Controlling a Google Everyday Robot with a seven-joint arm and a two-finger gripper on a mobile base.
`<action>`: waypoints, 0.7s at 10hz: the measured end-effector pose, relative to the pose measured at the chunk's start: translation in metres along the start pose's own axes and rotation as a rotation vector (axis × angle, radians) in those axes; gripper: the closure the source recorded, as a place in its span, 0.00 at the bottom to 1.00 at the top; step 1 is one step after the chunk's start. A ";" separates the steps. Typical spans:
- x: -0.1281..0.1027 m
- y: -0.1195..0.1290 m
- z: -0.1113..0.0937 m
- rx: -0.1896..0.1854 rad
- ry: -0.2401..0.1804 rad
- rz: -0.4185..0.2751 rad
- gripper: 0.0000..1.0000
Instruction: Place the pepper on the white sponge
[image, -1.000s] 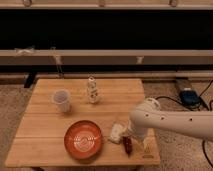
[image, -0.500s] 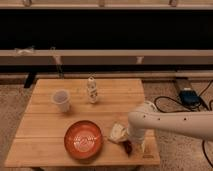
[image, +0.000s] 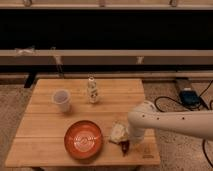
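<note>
The single camera view looks down on a square wooden counter (image: 45, 120) with a pale, visibly grained top made of long planks. Five loose things and the arm's end stand on or over it.

Near the left far part stands one clear plastic cup (image: 61, 100), tapered and upright. To its right, at the far middle, stands one small white bottle (image: 92, 90), upright, with a narrow neck. In the near middle sits one large round bowl (image: 83, 139), orange-red and glossy, with faint rings inside.

Just right of the bowl lies one white sponge (image: 117, 132), a pale cream block that looks soft and a little rumpled. Just beside its near right edge is one pepper (image: 124, 146), small, elongated and dark red, low at the counter's near edge.

The arm is smooth white tube, reaching in from the right and bending down at a rounded elbow. Its gripper (image: 127, 144) is down at the pepper, right of the sponge. Whether the fingers are closed on the pepper or only around it, I cannot tell.

On the floor at far right lies one dark box (image: 190, 97) with black cables.
</note>
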 end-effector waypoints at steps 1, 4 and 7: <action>0.001 0.003 -0.001 -0.008 0.002 -0.001 0.94; 0.001 0.004 -0.003 -0.002 0.007 0.006 1.00; 0.005 -0.002 -0.025 0.058 0.064 0.027 1.00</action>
